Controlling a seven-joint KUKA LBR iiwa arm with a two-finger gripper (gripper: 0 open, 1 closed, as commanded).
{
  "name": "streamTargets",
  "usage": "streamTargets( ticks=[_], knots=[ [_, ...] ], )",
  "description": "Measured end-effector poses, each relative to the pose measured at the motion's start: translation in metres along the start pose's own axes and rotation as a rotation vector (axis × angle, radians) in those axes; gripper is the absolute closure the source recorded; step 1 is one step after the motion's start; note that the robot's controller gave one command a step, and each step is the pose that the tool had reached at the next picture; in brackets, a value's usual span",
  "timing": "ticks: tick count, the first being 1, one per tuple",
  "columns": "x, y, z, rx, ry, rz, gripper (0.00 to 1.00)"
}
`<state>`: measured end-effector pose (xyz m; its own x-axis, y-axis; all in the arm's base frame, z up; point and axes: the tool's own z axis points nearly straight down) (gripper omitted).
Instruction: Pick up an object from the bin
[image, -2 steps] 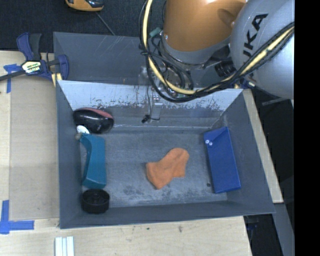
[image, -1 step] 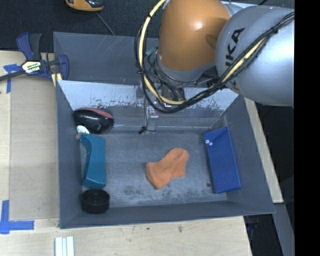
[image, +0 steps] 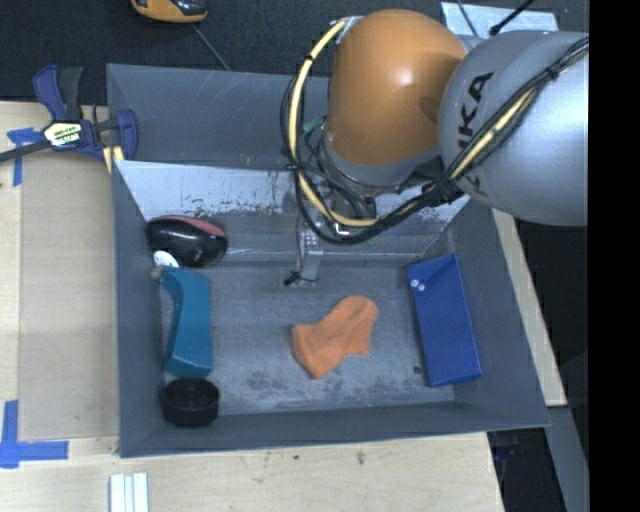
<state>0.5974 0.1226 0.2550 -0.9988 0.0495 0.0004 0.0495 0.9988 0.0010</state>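
Scene: grey metal bin (image: 300, 425), seen from above, with five loose things spread over its floor, none heaped.
Arm: silver arm (image: 525, 125) entering from 3 o'clock, with a rounded orange cover (image: 385, 85) at the wrist and yellow and black cables looped beneath it.
Tool: tool (image: 306, 272) hanging below the cover, over bare floor just in front of the back wall, toward 12 o'clock of the bin's middle.
Tool state: cannot tell whether wide or narrow from this angle; nothing seen held.
Nearest thing: crumpled orange cloth (image: 337, 335) near the bin's middle, at 5 o'clock of the tool, close to it but apart.
Right side: flat blue box (image: 445, 322) at 3 o'clock, lying lengthwise along the right wall.
Left side: teal-blue oblong thing (image: 190, 320) at 9 o'clock, lying along the left wall.
Back left: black oval thing with a red patch (image: 186, 241) at 10 o'clock, just beside the teal thing's far end.
Front left: black round cap (image: 190, 401) at 7 o'clock, in the corner, by the teal thing's near end.
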Motion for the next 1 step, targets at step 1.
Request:
streamTargets(
  ticks=[1],
  knots=[
    [0.0064, -0.0270, 0.0325, -0.001, -0.010, 0.018, 0.00]
  ],
)
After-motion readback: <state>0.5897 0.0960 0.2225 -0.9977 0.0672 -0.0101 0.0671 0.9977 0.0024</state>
